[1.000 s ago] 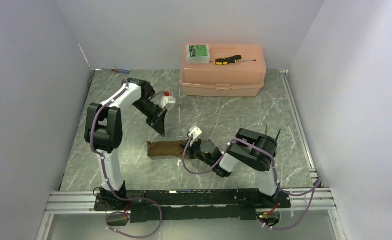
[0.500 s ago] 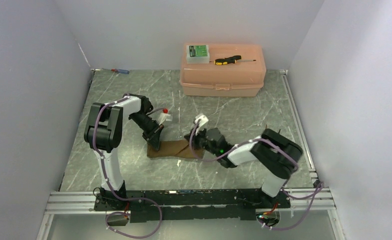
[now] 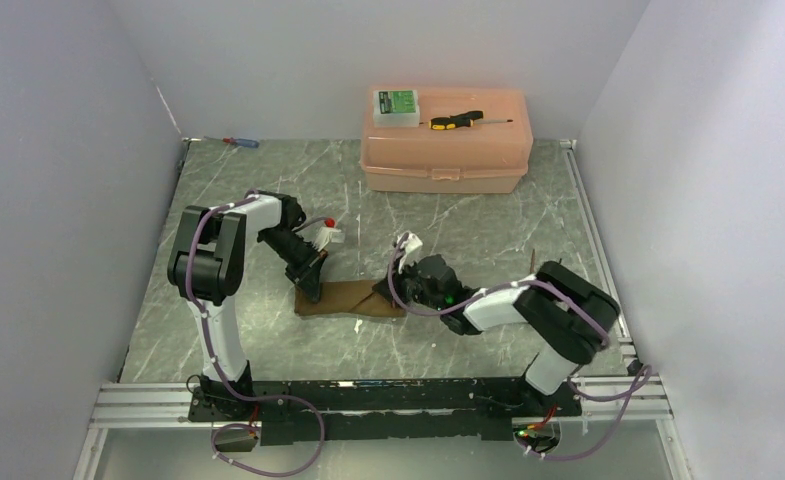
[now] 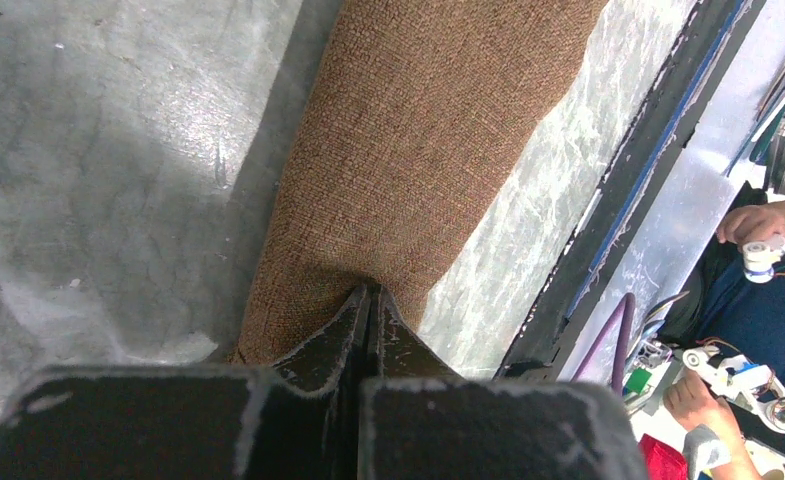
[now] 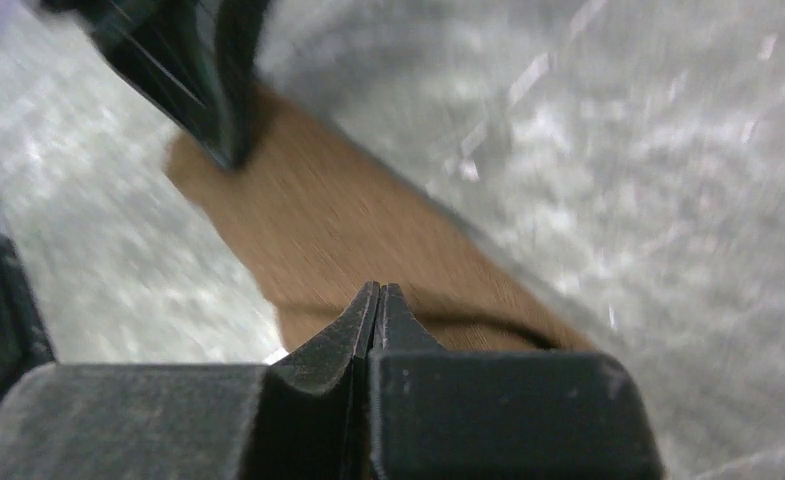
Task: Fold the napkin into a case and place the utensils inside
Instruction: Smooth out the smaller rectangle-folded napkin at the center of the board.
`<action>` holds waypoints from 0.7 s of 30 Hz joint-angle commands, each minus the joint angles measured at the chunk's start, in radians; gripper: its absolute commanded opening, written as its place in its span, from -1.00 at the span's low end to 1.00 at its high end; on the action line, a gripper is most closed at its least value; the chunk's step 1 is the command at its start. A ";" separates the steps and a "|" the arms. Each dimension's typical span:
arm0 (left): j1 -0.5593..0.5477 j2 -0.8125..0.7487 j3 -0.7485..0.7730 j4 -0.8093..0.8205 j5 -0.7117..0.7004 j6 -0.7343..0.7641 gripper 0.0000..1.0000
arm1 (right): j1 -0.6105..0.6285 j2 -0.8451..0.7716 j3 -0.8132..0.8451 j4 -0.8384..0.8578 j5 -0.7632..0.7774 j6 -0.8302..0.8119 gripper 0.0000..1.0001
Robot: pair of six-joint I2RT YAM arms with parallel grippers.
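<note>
While the case lies on the desk between the arms, the left claw, pressed together, rests on its left end. The right claw, also closed and empty, sits at its right end. Any sideways drag could unfold it.

Case on table betw. left tool & right tool; box behind, screwdriver on its lid.
</note>
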 commanded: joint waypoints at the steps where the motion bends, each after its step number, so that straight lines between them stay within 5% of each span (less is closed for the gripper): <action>1: 0.003 0.013 -0.013 0.097 -0.058 0.002 -0.95 | 0.003 0.123 -0.053 0.103 -0.015 0.015 -1.00; 5: 0.003 0.002 -0.031 0.118 -0.086 -0.018 -0.95 | -0.003 0.175 -0.070 0.150 0.047 0.000 -1.00; 10: 0.002 -0.005 -0.041 0.117 -0.086 -0.040 -0.94 | -0.004 0.028 -0.028 0.001 0.083 -0.030 -1.00; 13: 0.003 -0.011 -0.030 0.097 -0.066 -0.051 -0.87 | -0.011 -0.105 0.020 -0.188 0.111 -0.058 -0.50; 15: 0.003 -0.017 -0.008 0.065 -0.048 -0.063 -0.55 | -0.027 -0.204 0.033 -0.291 0.170 -0.053 -0.11; 21: 0.007 -0.061 0.117 -0.061 0.003 -0.113 0.77 | -0.142 -0.395 0.162 -0.812 0.534 0.094 0.43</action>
